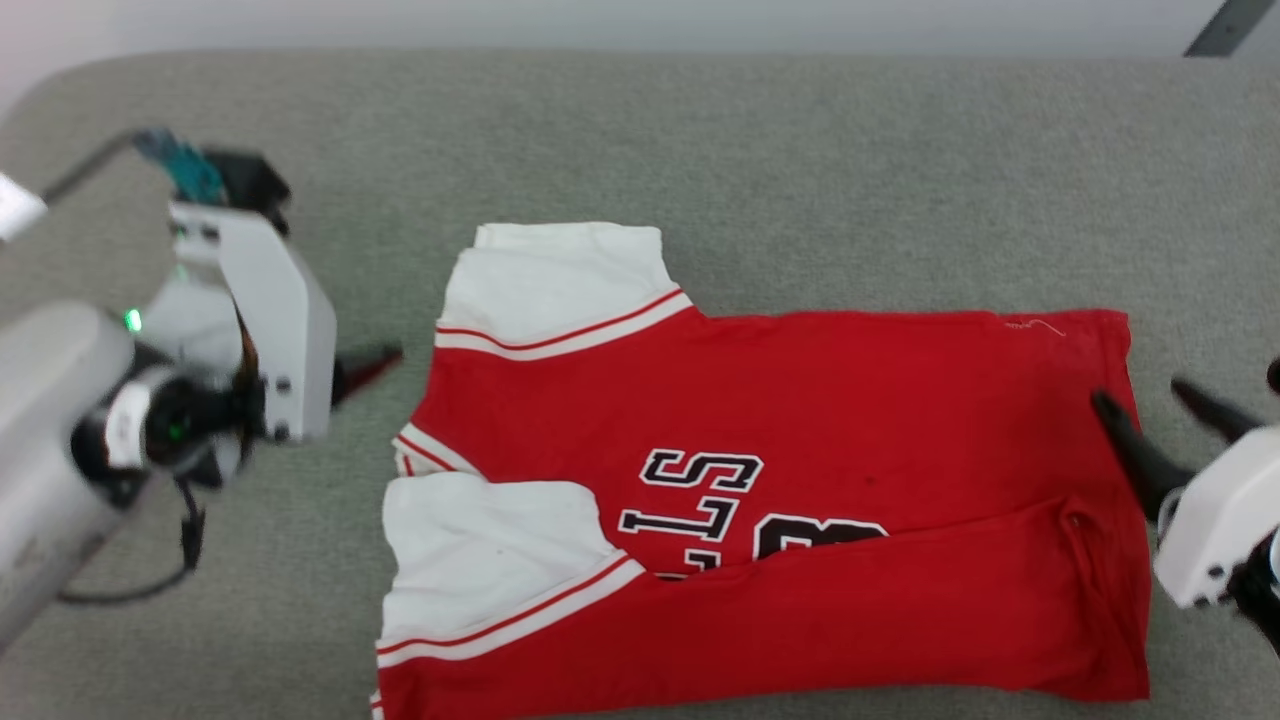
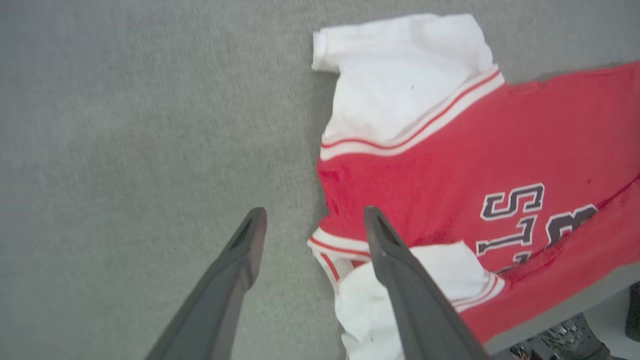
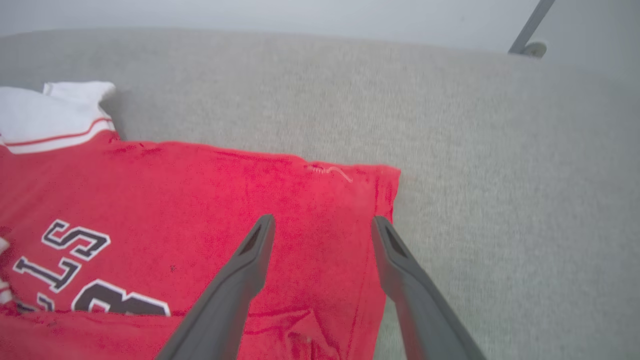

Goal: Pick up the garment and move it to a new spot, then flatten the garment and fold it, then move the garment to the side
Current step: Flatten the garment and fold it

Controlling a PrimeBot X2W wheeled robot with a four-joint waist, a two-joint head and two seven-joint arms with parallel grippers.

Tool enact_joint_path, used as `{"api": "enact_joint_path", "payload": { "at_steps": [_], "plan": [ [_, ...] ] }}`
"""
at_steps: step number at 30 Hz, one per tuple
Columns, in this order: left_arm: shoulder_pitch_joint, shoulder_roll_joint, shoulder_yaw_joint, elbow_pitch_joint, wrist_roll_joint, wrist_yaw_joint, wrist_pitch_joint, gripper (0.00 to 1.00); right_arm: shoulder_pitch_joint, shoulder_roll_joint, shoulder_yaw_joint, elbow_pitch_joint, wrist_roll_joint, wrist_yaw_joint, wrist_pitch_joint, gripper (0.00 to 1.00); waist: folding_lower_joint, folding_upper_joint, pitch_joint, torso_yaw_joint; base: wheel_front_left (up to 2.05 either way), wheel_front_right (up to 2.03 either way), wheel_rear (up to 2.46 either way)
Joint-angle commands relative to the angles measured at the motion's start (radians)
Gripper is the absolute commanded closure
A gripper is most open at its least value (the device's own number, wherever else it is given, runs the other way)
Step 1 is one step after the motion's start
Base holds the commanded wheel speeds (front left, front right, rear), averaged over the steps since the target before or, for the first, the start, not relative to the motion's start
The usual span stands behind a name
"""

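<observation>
Garment (image 1: 800, 400) lies on grey surface (image 1: 800, 150), its near edge folded over the lettering. Left gripper (image 2: 315, 214) stands spread beside its collar, right gripper (image 3: 324, 221) spread at its hem. Folding judged underway; the next move calls for grasping the far edge.

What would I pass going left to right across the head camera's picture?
Left gripper with long dark fingers → large red jersey T-shirt with white sleeves and black lettering → right gripper with long dark fingers.
</observation>
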Motion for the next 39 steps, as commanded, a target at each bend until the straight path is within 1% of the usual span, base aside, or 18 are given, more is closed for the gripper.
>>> {"api": "enact_joint_path", "payload": {
  "at_steps": [1, 4, 8, 11, 14, 15, 16, 20, 23, 25, 31, 35, 37, 38, 39],
  "plan": [
    [-0.04, -0.021, 0.008, 0.04, 0.034, -0.039, -0.028, 0.0, -0.041, 0.014, 0.01, 0.013, -0.024, -0.002, -0.091, 0.0, 0.0, 0.0, 0.035, -0.032, 0.0, 0.0, 0.0],
    [-0.088, -0.052, 0.024, 0.113, 0.069, -0.091, -0.08, 0.0, -0.086, 0.026, 0.033, 0.04, -0.059, -0.002, -0.246, 0.0, 0.0, 0.0, 0.064, -0.056, 0.0, 0.0, 0.0],
    [-0.145, -0.087, 0.035, 0.214, 0.109, -0.149, -0.133, 0.0, -0.135, 0.028, 0.071, 0.084, -0.108, -0.002, -0.436, 0.0, 0.0, 0.0, 0.1, -0.086, 0.0, 0.0, 0.0],
    [-0.187, -0.111, 0.04, 0.287, 0.13, -0.187, -0.157, 0.0, -0.161, 0.038, 0.093, 0.121, -0.135, -0.002, -0.537, 0.0, 0.0, 0.0, 0.124, -0.106, 0.0, 0.0, 0.0],
    [-0.214, -0.141, 0.047, 0.352, 0.127, -0.22, -0.17, 0.0, -0.178, 0.05, 0.102, 0.158, -0.141, -0.002, -0.597, 0.0, 0.0, 0.0, 0.144, -0.12, 0.0, 0.0, 0.0],
    [-0.225, -0.149, 0.045, 0.371, 0.129, -0.232, -0.165, 0.0, -0.182, 0.053, 0.107, 0.173, -0.146, -0.002, -0.605, 0.0, 0.0, 0.0, 0.15, -0.124, 0.0, 0.0, 0.0],
    [-0.225, -0.149, 0.045, 0.371, 0.129, -0.232, -0.165, 0.0, -0.182, 0.053, 0.107, 0.173, -0.146, -0.002, -0.605, 0.0, 0.0, 0.0, 0.15, -0.124, 0.0, 0.0, 0.0],
    [-0.257, -0.18, 0.04, 0.436, 0.116, -0.264, -0.125, 0.0, -0.197, 0.059, 0.115, 0.205, -0.147, -0.002, -0.626, 0.0, 0.0, 0.0, 0.173, -0.136, 0.0, 0.0, 0.0],
    [-0.271, -0.2, 0.023, 0.479, 0.11, -0.271, -0.069, 0.0, -0.206, 0.06, 0.119, 0.221, -0.146, -0.002, -0.636, 0.0, 0.0, 0.0, 0.184, -0.141, 0.0, 0.0, 0.0],
    [-0.276, -0.212, 0.021, 0.506, 0.091, -0.261, -0.032, 0.0, -0.212, 0.06, 0.121, 0.227, -0.143, -0.002, -0.637, 0.0, 0.0, 0.0, 0.189, -0.142, 0.0, 0.0, 0.0],
    [-0.278, -0.219, -0.022, 0.552, 0.109, -0.244, 0.053, 0.0, -0.218, 0.056, 0.127, 0.242, -0.134, -0.002, -0.631, 0.0, 0.0, 0.0, 0.2, -0.141, 0.0, 0.0, 0.0],
    [-0.265, -0.236, -0.022, 0.577, 0.097, -0.25, 0.051, 0.0, -0.228, 0.05, 0.133, 0.247, -0.128, -0.002, -0.622, 0.0, 0.0, 0.0, 0.205, -0.141, 0.0, 0.0, 0.0],
    [-0.256, -0.246, -0.028, 0.591, 0.097, -0.261, 0.052, 0.0, -0.234, 0.048, 0.132, 0.249, -0.126, -0.002, -0.612, 0.0, 0.0, 0.0, 0.206, -0.139, 0.0, 0.0, 0.0],
    [-0.248, -0.255, -0.026, 0.596, 0.086, -0.27, 0.056, 0.18, -0.235, 0.049, 0.135, 0.251, -0.12, -0.002, -0.603, 0.0, 0.0, 0.0, 0.206, -0.139, 0.0, 0.0, 0.0],
    [-0.247, -0.26, -0.029, 0.598, 0.089, -0.282, 0.053, 1.0, -0.235, 0.048, 0.136, 0.251, -0.118, -0.002, -0.593, 0.0, 0.0, 0.0, 0.206, -0.139, 0.0, 0.0, 0.0]
  ]
}}
